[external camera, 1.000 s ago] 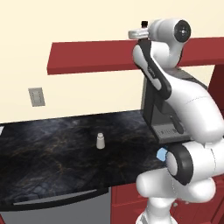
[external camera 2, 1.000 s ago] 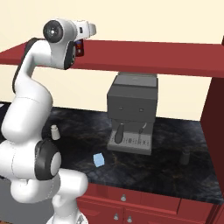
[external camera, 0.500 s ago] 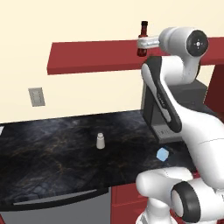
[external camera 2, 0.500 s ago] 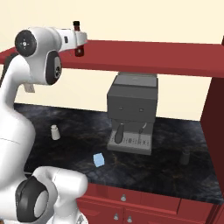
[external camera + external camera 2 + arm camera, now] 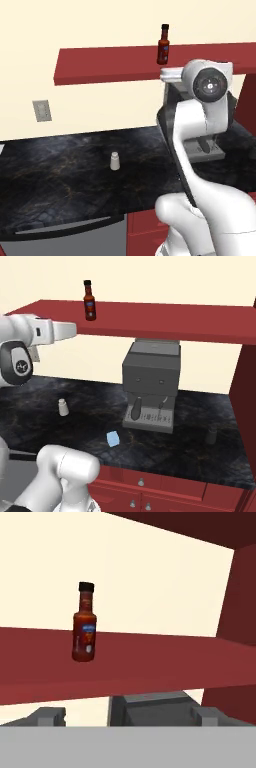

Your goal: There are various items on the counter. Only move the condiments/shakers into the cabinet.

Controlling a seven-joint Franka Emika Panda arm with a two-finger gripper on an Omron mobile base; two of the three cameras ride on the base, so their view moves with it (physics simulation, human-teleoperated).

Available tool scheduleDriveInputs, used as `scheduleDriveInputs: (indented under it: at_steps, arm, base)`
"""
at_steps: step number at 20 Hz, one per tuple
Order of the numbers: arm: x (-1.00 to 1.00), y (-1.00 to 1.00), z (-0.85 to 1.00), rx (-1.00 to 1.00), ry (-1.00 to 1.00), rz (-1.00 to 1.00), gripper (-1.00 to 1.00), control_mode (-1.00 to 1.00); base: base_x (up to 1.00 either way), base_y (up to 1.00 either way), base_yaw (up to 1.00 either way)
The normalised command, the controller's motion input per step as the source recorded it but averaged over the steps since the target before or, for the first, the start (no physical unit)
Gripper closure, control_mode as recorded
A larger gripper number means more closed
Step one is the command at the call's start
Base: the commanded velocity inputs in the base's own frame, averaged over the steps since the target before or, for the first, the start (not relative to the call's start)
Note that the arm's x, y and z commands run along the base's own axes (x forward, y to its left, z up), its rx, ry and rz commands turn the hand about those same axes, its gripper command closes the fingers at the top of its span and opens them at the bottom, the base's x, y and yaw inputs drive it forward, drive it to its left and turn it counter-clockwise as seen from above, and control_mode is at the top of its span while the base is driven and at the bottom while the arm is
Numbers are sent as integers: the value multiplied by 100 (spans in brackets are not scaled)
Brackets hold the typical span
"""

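The slim red sauce bottle (image 5: 163, 44) (image 5: 89, 301) (image 5: 84, 630) with its black cap stands upright on top of the long dark red cabinet (image 5: 110, 65) (image 5: 165, 321) (image 5: 150, 657). My gripper (image 5: 129, 714) (image 5: 71, 329) is open, empty, and hangs just below and in front of the cabinet, apart from the bottle. The whitish-grey shaker (image 5: 115, 161) (image 5: 63, 407) stands on the black counter (image 5: 60, 175) (image 5: 190, 451). To the right of the coffee machine stands the black shaker (image 5: 212, 436).
The grey coffee machine (image 5: 150, 385) (image 5: 150, 704) sits under the cabinet, with a small light-blue block (image 5: 113, 439) in front of it. A tall red side panel (image 5: 247, 406) closes the right end. A wall outlet (image 5: 42, 110) is at the left.
The gripper has let go of the sauce bottle, opened, and drawn back and down from the cabinet's edge. The bottle now stands alone on the cabinet.
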Motion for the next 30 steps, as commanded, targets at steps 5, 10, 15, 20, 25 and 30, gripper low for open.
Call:
scheduleDriveInputs:
  at_steps: [5, 10, 15, 20, 25, 30]
  arm:
    - [-100, 46, -95, 0, 12, -40, -100, -100]
    - [-100, 58, -100, 0, 12, -40, -100, -100]
    - [-60, 30, -98, -2, 5, -27, -100, -100]
    - [28, 5, -62, -20, -1, -3, -100, -100]
    - [38, 13, -52, -22, -4, -1, -100, -100]
    - [13, 40, -52, -9, -4, 2, -100, -100]
  base:
    - [0, 0, 0]
    - [0, 0, 0]
    - [0, 0, 0]
    - [0, 0, 0]
    - [0, 0, 0]
    - [0, 0, 0]
